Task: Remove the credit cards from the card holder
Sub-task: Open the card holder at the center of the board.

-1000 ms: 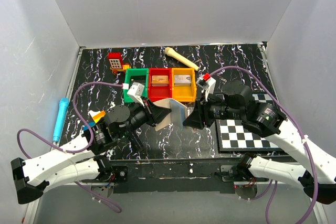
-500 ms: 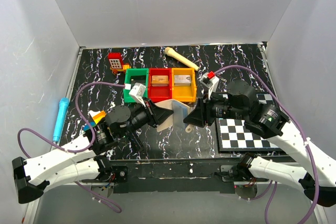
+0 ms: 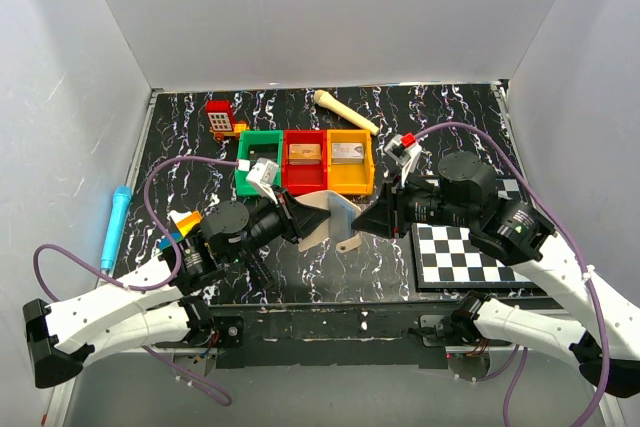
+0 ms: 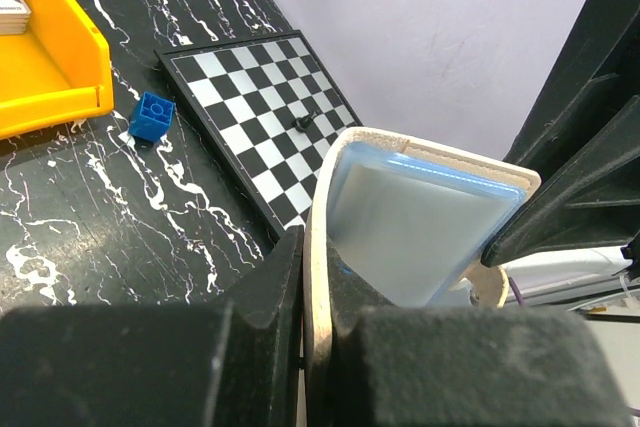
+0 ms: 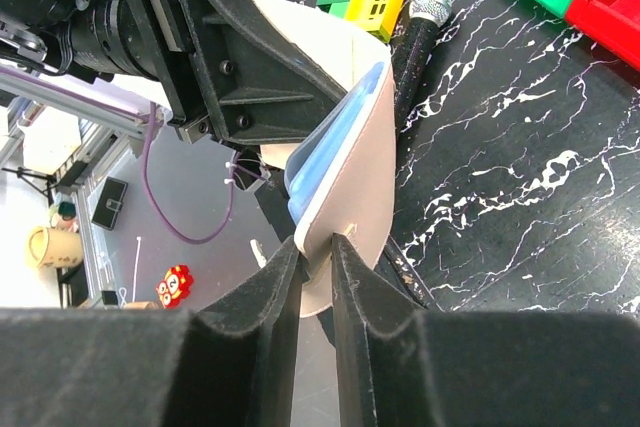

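Note:
The tan card holder [image 3: 335, 209] hangs in the air between both arms, in front of the coloured bins. My left gripper [image 3: 300, 219] is shut on one tan flap [image 4: 318, 247], and the pale blue-grey lining [image 4: 420, 227] bulges open beyond it. My right gripper [image 3: 362, 219] comes from the other side. In the right wrist view its jaws [image 5: 318, 247] pinch the lower edge of the other flap [image 5: 350, 147]. The credit cards are hidden; I see only the lining.
Green [image 3: 262, 135], red [image 3: 304, 135] and orange [image 3: 350, 134] bins stand behind the holder. A chequered board [image 3: 460, 257] lies at the right, with a blue brick [image 4: 151, 117] near it. A blue microphone [image 3: 115, 222] lies at the left, and another microphone [image 5: 420, 27] lies beneath the left arm.
My right gripper's jaws have narrowed onto the holder's free flap, and that arm has shifted slightly right. The left gripper has kept its grip and place.

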Available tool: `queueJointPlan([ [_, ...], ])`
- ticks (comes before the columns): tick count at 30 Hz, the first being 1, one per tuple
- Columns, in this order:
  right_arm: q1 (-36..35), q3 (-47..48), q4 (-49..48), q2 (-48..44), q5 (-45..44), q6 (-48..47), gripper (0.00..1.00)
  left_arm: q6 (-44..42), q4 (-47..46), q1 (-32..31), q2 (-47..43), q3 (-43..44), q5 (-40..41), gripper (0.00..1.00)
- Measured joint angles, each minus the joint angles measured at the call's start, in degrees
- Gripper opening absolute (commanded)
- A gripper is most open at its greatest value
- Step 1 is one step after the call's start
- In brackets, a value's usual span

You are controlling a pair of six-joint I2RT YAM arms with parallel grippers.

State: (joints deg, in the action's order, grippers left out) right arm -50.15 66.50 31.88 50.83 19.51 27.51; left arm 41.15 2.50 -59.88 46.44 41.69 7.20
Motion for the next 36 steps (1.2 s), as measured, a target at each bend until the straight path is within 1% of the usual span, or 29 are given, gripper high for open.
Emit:
queueJointPlan([
  [1,0.07,0.0,-0.07,0.02,0.07,0.04,0.25,0.0,0.0,0.0,0.02,0.0,-0.04,0.0],
  [3,0.07,0.0,-0.2,0.13,0.17,0.13,0.34,0.0,0.0,0.0,0.02,0.0,-0.22,0.0],
  [7,0.26,0.0,-0.35,0.39,0.17,0.52,0.42,0.0,-0.24,0.0,0.24,0.0,-0.66,0.0],
  [9,0.28,0.0,-0.35,0.52,0.15,0.61,0.42,0.0,-0.44,0.0,0.42,0.0,-0.98,0.0],
  [13,0.33,0.0,-0.35,0.66,0.13,0.59,0.38,0.02,-1.36,0.0,0.68,-0.02,-1.68,0.0],
  [15,0.46,0.0,-0.37,0.66,0.15,0.59,0.38,0.02,-1.6,0.0,0.68,-0.09,-1.88,0.0],
  [20,0.68,-0.26,-0.61,0.52,0.44,0.59,0.4,0.04,-1.73,0.0,0.68,-0.33,-1.86,0.0],
  [24,0.74,-1.05,-0.98,0.15,1.49,0.63,0.35,0.24,-1.68,0.0,0.68,-1.16,-1.84,0.0],
  [25,0.81,-1.29,-1.22,0.04,1.75,0.68,0.31,0.28,-1.68,0.0,0.68,-1.31,-1.84,0.0],
  [30,1.03,-1.99,-2.16,-0.63,2.82,0.81,0.22,0.7,-1.7,0.0,0.66,-1.6,-1.84,0.0],
  [36,1.16,-2.23,-2.49,-0.79,3.1,0.76,0.15,0.87,-1.68,0.0,0.66,-1.6,-1.81,0.0],
])
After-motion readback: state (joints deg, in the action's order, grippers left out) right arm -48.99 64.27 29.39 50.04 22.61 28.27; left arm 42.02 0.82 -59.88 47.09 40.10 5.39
